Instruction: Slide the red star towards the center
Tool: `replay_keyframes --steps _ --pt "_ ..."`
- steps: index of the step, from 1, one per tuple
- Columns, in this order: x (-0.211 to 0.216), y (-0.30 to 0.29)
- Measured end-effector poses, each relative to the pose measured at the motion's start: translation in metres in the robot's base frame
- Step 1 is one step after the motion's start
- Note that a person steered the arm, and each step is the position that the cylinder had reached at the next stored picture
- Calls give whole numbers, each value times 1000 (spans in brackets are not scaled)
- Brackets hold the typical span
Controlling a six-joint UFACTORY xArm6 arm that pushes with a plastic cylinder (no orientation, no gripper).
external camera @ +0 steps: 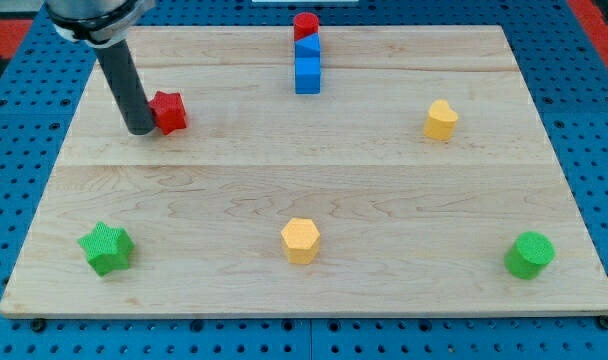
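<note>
The red star (169, 111) lies on the wooden board (314, 170) at the view's upper left. My tip (141, 129) rests on the board right against the star's left side, touching or nearly touching it. The dark rod rises from there up to the view's top left.
A red block (304, 25), a blue block (307, 48) and a blue cube (307, 74) line up at the view's top middle. A yellow block (441, 120) sits right. A green star (106, 248), yellow hexagon (300, 240) and green cylinder (529, 255) line the bottom.
</note>
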State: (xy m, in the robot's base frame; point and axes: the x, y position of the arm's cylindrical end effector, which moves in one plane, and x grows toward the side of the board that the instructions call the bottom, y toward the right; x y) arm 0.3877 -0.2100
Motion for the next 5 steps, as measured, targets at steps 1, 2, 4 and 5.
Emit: replay_keyframes --steps 1,2,4,5 --pt "-11 -23" --pt "-23 4" --pt "-29 48" --pt "-29 62"
